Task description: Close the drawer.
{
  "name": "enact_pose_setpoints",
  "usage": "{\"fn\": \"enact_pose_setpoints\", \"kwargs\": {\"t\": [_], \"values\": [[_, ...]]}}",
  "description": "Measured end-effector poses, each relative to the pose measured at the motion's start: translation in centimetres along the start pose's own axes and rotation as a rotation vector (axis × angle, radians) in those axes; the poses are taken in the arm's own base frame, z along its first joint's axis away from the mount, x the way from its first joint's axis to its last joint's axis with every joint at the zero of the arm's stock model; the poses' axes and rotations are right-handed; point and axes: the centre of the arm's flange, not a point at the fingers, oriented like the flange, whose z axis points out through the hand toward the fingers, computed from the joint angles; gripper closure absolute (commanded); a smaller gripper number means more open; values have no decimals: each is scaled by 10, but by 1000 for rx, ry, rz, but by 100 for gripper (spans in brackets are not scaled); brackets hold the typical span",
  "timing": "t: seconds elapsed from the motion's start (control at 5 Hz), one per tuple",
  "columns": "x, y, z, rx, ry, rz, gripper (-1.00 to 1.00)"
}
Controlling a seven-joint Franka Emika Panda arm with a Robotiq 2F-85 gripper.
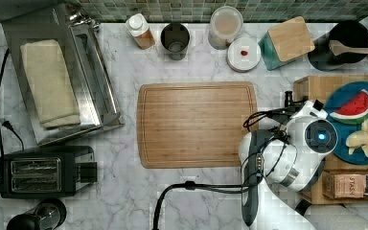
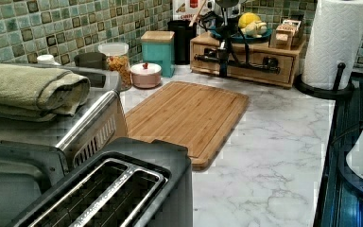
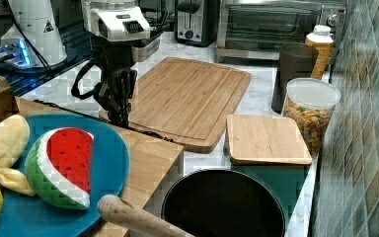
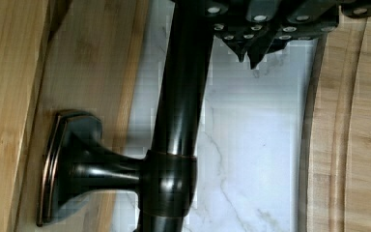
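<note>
Left view shows one drawer (image 2: 246,64) looking flush in its wooden box (image 2: 288,47), one dark bar handle (image 2: 250,65) across it; one gripper (image 2: 223,61) (finger opening unclear) sits at that handle, one cutting board (image 2: 189,116) nearby.

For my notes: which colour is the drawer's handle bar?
Dark bronze-black handle bar, clearest in the wrist view.

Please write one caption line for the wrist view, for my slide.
Wrist view: the claw beside the dark bar handle of the wooden drawer, above marble counter.
</note>
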Motion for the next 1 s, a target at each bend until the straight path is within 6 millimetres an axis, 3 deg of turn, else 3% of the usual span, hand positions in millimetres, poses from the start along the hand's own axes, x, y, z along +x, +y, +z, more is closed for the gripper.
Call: {"fn": "enact_pose_setpoints", "kwargs": {"t": [1.0], "values": [[-1, 1, -1, 6, 7, 16, 100]]}}
